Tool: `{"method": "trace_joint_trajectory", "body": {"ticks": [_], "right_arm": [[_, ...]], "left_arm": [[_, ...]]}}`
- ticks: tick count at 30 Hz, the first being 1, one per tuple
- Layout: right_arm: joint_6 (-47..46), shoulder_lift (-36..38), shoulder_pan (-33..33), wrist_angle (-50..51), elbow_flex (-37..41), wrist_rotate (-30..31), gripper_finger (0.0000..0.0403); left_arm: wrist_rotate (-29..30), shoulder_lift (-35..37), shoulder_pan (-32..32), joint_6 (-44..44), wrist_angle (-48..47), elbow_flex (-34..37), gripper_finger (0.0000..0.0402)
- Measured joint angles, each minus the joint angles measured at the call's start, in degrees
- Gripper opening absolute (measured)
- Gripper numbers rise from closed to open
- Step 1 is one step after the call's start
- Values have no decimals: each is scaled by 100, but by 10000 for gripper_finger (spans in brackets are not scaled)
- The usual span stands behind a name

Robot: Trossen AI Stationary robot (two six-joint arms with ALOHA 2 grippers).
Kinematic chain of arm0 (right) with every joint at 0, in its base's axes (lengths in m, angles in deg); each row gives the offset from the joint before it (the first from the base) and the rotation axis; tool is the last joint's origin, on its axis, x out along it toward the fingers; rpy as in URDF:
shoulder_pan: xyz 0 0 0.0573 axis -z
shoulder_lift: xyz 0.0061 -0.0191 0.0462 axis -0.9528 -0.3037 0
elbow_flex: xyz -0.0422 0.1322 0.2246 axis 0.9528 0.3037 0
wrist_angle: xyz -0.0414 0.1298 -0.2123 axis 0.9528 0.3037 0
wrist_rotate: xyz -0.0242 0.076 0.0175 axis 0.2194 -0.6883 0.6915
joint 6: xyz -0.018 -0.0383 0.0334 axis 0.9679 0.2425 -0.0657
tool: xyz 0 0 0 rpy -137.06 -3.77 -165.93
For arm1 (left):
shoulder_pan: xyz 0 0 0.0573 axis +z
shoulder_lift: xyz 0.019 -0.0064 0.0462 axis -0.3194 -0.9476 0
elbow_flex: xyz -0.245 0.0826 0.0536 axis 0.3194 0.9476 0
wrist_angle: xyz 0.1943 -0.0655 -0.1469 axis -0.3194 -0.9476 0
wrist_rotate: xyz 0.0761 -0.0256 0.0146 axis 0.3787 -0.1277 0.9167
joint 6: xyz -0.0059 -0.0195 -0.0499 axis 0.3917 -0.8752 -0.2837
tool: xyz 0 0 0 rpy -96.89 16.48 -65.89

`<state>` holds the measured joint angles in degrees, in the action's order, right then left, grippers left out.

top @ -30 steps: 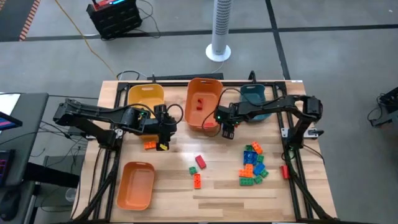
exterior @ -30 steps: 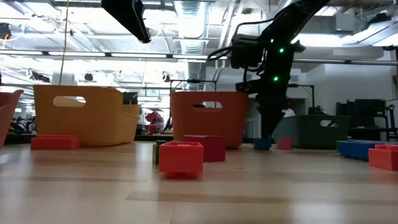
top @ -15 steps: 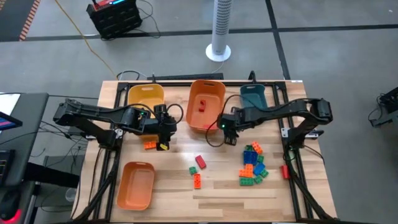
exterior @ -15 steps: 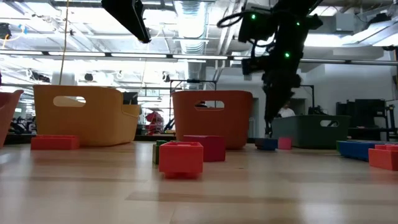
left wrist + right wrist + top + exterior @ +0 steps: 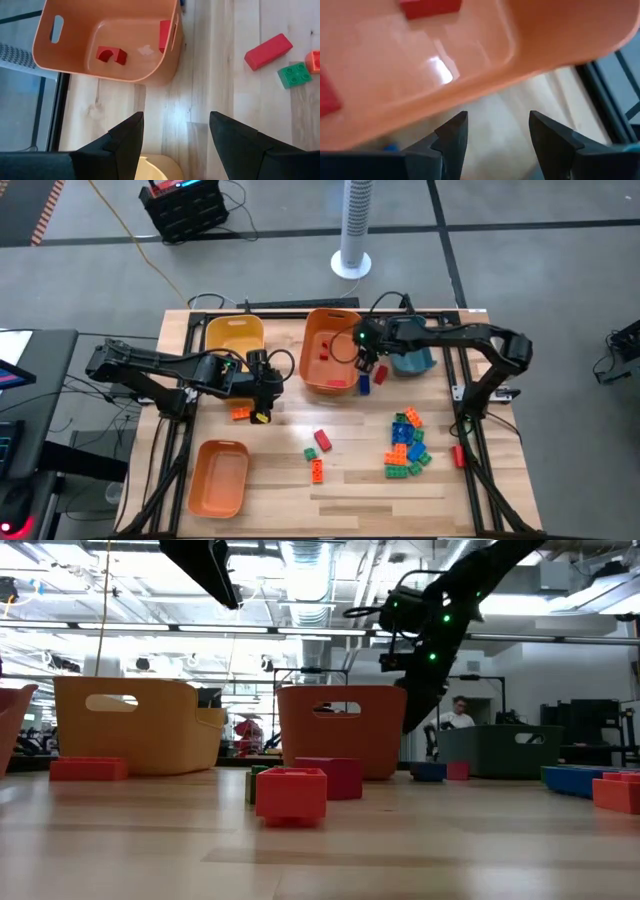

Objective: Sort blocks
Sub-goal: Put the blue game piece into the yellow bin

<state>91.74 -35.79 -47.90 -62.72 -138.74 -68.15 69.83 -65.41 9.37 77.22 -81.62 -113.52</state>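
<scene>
Two open, empty grippers: the right gripper (image 5: 363,366) has swung back beside the orange bin (image 5: 330,330), probably mid-retreat; blocks (image 5: 405,445) lie close by, and the left gripper (image 5: 262,412) waits.

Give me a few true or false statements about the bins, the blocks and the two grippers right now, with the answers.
1. The middle orange bin holds red blocks. True.
2. The right gripper grips a blue block. False: its fingers are open and empty, by that bin's rim.
3. The left gripper hovers near an orange block. True.
4. The near orange bin is full of blocks. False: no blocks show inside it.
5. A mixed pile of blocks lies on the table's right side. True.
</scene>
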Motion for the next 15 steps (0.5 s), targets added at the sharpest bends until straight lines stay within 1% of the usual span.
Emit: {"method": "trace_joint_trajectory", "body": {"ticks": [5,9,12,15], "right_arm": [[269,-178,199,-742,-31,-9,223],[391,-196,296,-975,-126,-32,223],[357,-94,316,-392,-252,13,223],[44,116,217,241,-267,57,223]], "left_arm": [[0,0,2,37,-9,1,221],[0,-1,2,37,-15,0,221],[0,-2,2,-3,-81,0,221],[0,-2,2,-67,-199,1,221]]}}
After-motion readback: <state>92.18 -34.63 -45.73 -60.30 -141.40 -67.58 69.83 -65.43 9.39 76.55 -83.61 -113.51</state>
